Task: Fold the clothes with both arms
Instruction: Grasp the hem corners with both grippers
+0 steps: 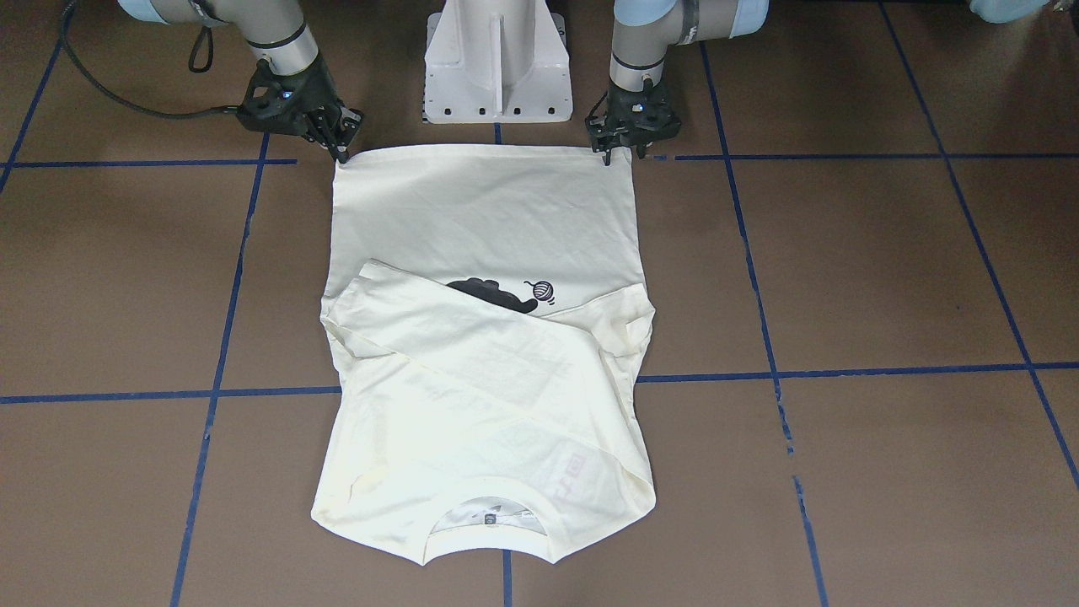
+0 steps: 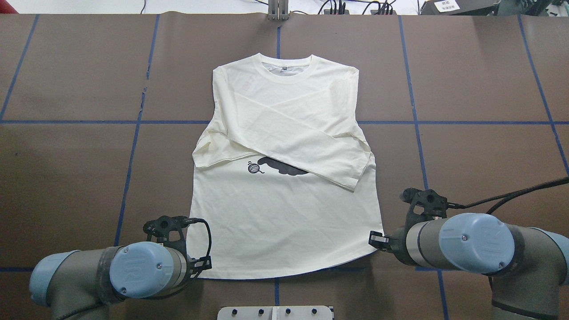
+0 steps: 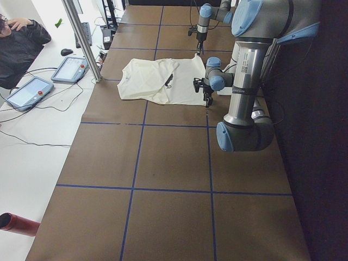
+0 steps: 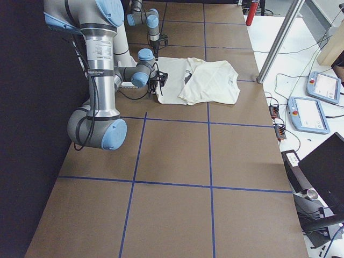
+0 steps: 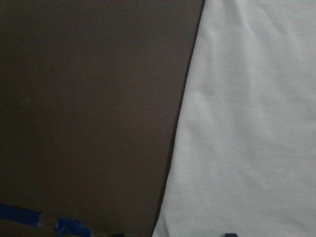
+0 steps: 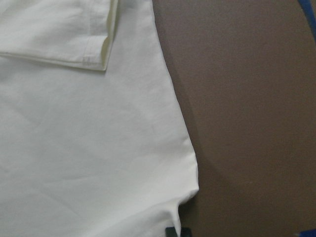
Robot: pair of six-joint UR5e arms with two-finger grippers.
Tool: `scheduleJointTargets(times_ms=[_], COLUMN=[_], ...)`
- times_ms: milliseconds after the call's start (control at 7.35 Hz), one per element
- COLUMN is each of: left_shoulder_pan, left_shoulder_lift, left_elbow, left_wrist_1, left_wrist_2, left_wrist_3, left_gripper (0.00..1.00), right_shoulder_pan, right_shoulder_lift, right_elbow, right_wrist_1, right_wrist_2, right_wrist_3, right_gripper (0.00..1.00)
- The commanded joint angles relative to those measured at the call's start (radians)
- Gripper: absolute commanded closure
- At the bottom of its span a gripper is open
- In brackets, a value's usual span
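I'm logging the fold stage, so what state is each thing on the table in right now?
shirt: flat, print side up, collar away from robot.
sleeves: both folded across the chest, crossing.
left gripper: down at a hem corner; open, not yet gripping it.
right gripper: down at the other hem corner; closed, gripping it.
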Motion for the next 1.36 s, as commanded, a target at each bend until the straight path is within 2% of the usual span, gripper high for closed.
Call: scheduleJointTargets(times_ms=[0, 136, 408, 680, 952, 1224], left_shoulder_pan=[0.0, 0.0, 0.0, -0.005, -0.014, -0.014], left_shoulder_lift=[-0.001, -0.002, 0.001, 0.004, 0.001, 0.001], left_elbow=[-0.005, -0.005, -0.024, -0.077, -0.163, -0.255], left_wrist_1=[0.0, 0.0, 0.001, 0.013, 0.048, 0.113], left_wrist_2=[0.0, 0.0, -0.002, -0.011, -0.014, -0.035], left_wrist_3=[-0.003, -0.001, 0.005, 0.009, 0.016, 0.11], left_gripper=[0.63, 0.79, 1.0, 1.0, 1.0, 1.0], right_shoulder_pan=[0.004, 0.004, 0.005, 0.04, 0.1, 0.099], right_shoulder_lift=[0.0, 0.0, -0.002, -0.006, -0.02, -0.099], right_elbow=[0.001, 0.001, 0.001, 0.008, 0.037, 0.146], right_wrist_1=[0.0, 0.0, 0.0, 0.0, -0.002, -0.003], right_wrist_2=[0.002, 0.003, 0.003, 0.061, 0.174, 0.21], right_wrist_3=[-0.001, -0.001, -0.009, -0.01, -0.042, -0.05], right_gripper=[1.0, 1.0, 1.0, 1.0, 1.0, 1.0])
